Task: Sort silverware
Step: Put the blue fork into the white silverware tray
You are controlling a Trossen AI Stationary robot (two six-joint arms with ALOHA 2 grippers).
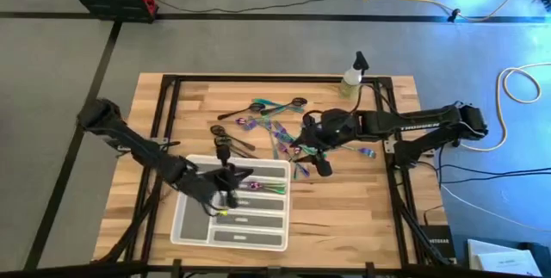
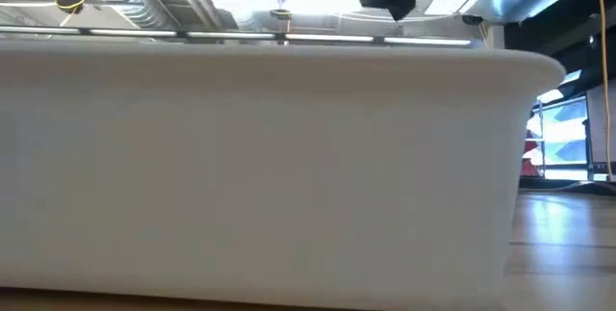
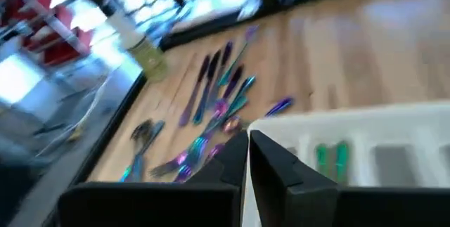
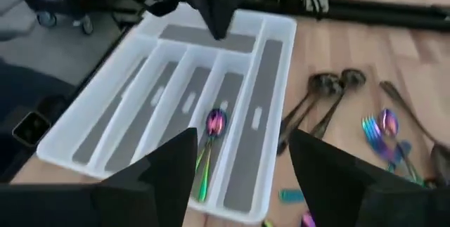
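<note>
Butcher-block table (image 1: 344,209) on grey floor, my left gripper (image 1: 231,194) fingers together over the white tray (image 1: 194,231), my right gripper (image 1: 320,162) fingers apart above scattered silverware (image 1: 280,136), spray bottle (image 1: 352,77) at the far edge.

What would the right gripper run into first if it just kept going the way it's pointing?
Probably the white compartment tray. The right gripper is open and faces it, with an iridescent spoon lying in the compartment straight ahead. Depth is hard to judge, so it might meet the tray's near wall or that spoon first.
</note>
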